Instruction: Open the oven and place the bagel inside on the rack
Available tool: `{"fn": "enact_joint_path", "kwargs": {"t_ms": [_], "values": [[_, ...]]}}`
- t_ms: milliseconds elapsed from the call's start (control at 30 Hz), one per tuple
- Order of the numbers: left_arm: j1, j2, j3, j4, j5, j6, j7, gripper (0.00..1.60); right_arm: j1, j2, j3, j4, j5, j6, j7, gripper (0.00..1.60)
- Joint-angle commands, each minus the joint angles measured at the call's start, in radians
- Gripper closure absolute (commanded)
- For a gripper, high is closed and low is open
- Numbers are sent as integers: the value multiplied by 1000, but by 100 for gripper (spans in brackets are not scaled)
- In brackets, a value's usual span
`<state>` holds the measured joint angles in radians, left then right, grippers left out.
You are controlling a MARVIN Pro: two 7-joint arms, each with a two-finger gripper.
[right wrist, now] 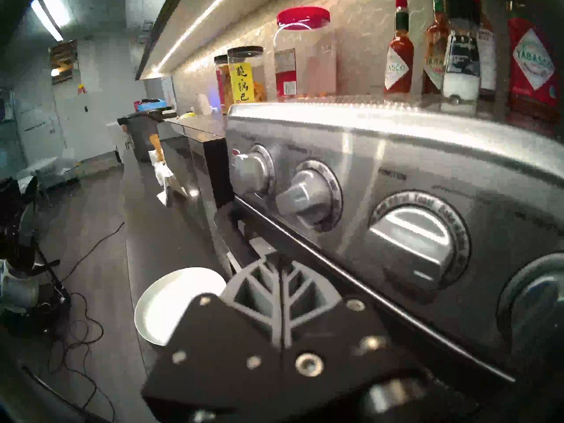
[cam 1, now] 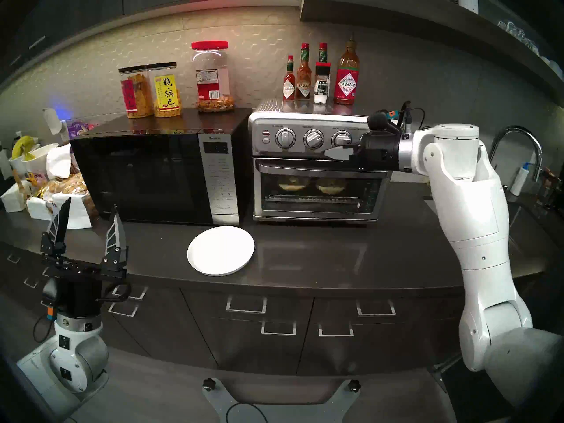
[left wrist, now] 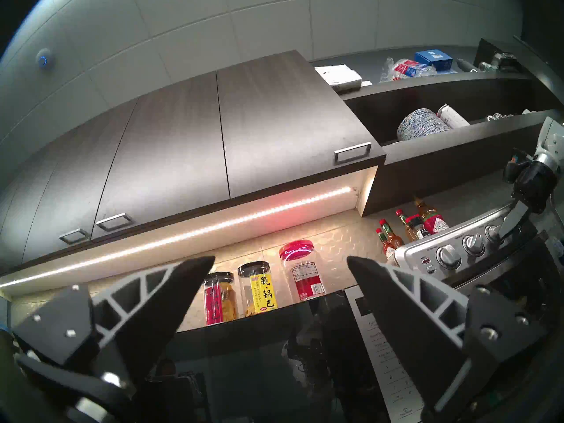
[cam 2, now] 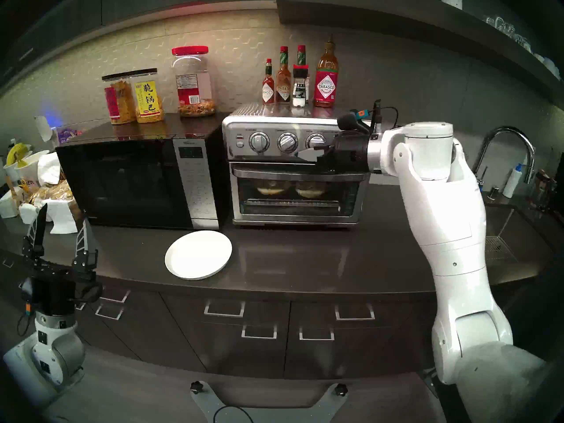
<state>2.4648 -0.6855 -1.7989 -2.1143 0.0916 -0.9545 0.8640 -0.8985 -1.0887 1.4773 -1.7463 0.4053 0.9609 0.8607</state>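
Observation:
The stainless-steel oven stands on the counter right of the microwave, its glass door up. Through the glass I see the two bagel halves lying side by side inside; the rack under them is hard to make out. My right gripper is shut with nothing in it, its fingertips against the front just above the bar handle, below the third knob. In the right wrist view the shut gripper lies along the door's top edge. My left gripper is open and empty, pointing up at the counter's front left.
A bare white plate sits on the dark counter in front of the black microwave. Sauce bottles stand on the oven, snack jars on the microwave. Bread bags and bowls crowd the far left; a faucet is at the right.

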Motion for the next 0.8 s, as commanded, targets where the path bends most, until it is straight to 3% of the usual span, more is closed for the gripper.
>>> {"fn": "enact_joint_path", "kwargs": {"t_ms": [0,333,400,733,767], "values": [[0,-2,-6,-15,1,-2,2,0,-91,76,78,-92,77,-1,11,160],[-1,-2,-6,-15,1,-2,2,0,-226,142,175,-166,151,-1,18,160],[-1,-2,-5,-14,1,-2,2,0,-265,156,218,-194,182,-1,24,160],[-1,-1,-5,-14,1,-2,2,0,-400,167,348,-280,254,-1,22,160],[-2,-1,-5,-14,1,-2,2,0,-503,157,425,-329,284,-1,8,160]]}}
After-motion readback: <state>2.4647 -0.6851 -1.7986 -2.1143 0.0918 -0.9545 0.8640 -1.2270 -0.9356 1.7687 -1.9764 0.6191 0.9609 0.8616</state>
